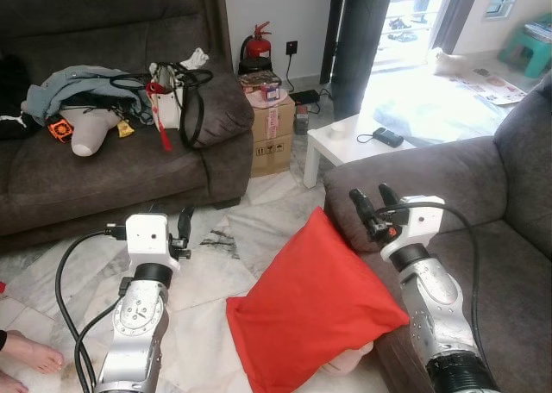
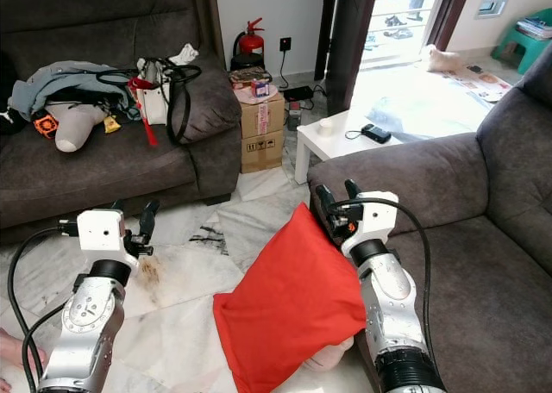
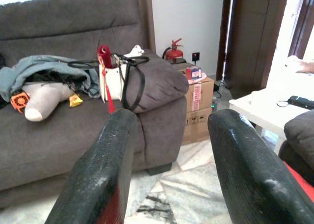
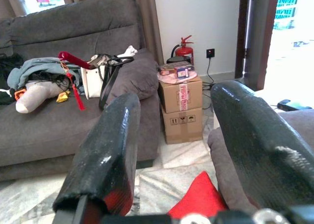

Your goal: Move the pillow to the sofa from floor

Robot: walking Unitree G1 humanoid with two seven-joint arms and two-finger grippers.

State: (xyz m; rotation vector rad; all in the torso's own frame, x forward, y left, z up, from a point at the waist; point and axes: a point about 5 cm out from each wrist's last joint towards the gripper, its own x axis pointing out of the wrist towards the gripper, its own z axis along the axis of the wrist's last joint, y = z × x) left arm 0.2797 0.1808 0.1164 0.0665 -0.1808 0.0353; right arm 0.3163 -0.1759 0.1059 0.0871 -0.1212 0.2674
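Observation:
The red pillow (image 1: pixel 310 311) stands tilted on the marble floor, leaning against the front of the grey sofa (image 1: pixel 483 195) on the right. My right gripper (image 1: pixel 373 202) is open, raised just above the pillow's top corner and in front of the sofa's armrest, holding nothing. In the right wrist view a corner of the pillow (image 4: pixel 198 202) lies below its fingers (image 4: pixel 105 150). My left gripper (image 1: pixel 170 221) is open and empty, held over the floor left of the pillow and about a hand's width from it.
A second grey sofa (image 1: pixel 103 169) on the left holds clothes and a bag. Stacked cardboard boxes (image 1: pixel 272 130), a fire extinguisher (image 1: pixel 257 44) and a white low table (image 1: pixel 345 139) stand behind. A person's bare foot (image 1: pixel 30 352) rests at the lower left. Something beige (image 1: pixel 349 358) lies under the pillow.

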